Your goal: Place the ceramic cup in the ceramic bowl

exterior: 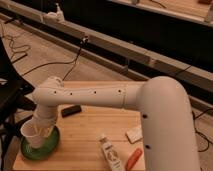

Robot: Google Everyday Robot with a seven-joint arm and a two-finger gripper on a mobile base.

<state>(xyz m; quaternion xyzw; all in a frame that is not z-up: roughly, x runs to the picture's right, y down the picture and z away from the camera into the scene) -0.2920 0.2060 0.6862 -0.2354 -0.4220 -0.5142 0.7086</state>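
Observation:
The white ceramic cup point(34, 135) is held tilted, its mouth toward the left, directly over the green ceramic bowl point(41, 148) at the table's front left corner. Its base seems to sit just above or on the bowl's inside; I cannot tell whether it touches. My gripper point(44, 129) hangs from the white arm right behind the cup and is shut on it. The cup and wrist hide most of the gripper.
On the wooden table point(90, 135) lie a black object point(71, 110) behind the bowl, a white tube point(111, 155), an orange carrot-like item point(133, 158) and a flat white block point(134, 133). My thick white arm point(165, 125) covers the table's right side. Cables lie on the floor behind.

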